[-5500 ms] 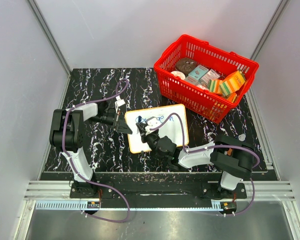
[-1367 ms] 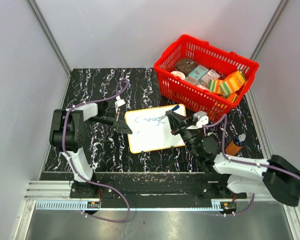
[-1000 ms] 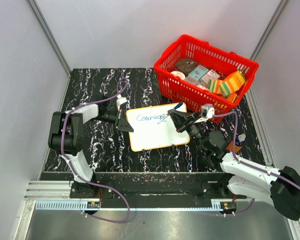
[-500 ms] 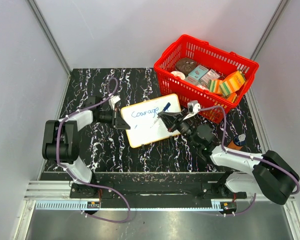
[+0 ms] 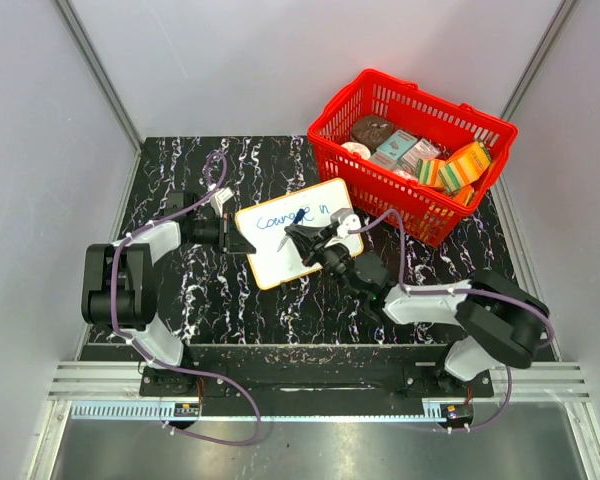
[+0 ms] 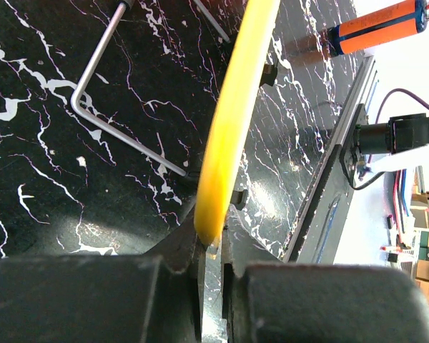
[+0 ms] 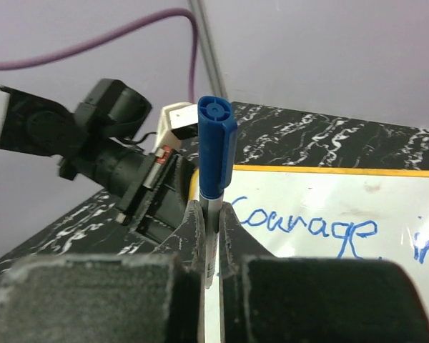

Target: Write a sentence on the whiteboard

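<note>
The whiteboard [image 5: 312,243] lies tilted on the black marble table, its yellow rim edge-on in the left wrist view [image 6: 236,107]. The sentence [image 5: 292,215] reads "Courage in" in blue, one line, also in the right wrist view [image 7: 311,227]. My left gripper [image 5: 236,241] is shut on the board's left edge [image 6: 211,232]. My right gripper [image 5: 302,240] is over the board's middle, shut on a blue-capped marker [image 7: 214,146]. The marker's blue end sticks out past the fingertips and its tip is hidden.
A red basket [image 5: 372,187] with boxes and packets stands at the back right, close to the board's right corner. An orange bottle with a blue cap [image 6: 375,25] stands near the table's front edge. A bent metal wire [image 6: 121,128] lies under the board.
The board has swung left and tilted more, with the left gripper. The word "in" has been added after "Courage". The right gripper with the marker has moved up, to the board's middle.
</note>
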`<act>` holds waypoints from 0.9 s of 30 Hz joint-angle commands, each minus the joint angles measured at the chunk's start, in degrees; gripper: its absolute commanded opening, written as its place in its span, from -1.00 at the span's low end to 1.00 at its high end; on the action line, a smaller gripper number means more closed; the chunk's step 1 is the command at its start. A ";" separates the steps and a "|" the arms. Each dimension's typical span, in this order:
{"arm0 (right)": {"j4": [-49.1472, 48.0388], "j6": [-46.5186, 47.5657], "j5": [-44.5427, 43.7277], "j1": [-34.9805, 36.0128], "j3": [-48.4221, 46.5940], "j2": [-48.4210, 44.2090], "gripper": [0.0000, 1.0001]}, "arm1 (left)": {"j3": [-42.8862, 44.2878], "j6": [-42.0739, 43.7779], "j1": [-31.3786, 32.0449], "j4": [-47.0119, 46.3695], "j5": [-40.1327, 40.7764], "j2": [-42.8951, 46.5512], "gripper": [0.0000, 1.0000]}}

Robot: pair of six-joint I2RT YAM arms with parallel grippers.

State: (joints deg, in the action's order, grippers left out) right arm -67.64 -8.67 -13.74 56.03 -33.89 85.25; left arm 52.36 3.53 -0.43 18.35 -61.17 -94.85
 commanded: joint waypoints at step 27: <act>-18.14 9.02 -6.65 4.26 -10.41 17.31 -1.00 | 0.73 4.20 -0.89 -2.35 10.37 -0.42 -1.00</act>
State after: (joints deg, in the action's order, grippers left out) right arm -74.04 0.14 -20.29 59.33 -42.02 101.14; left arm 52.36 3.60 -0.43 18.37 -61.23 -94.85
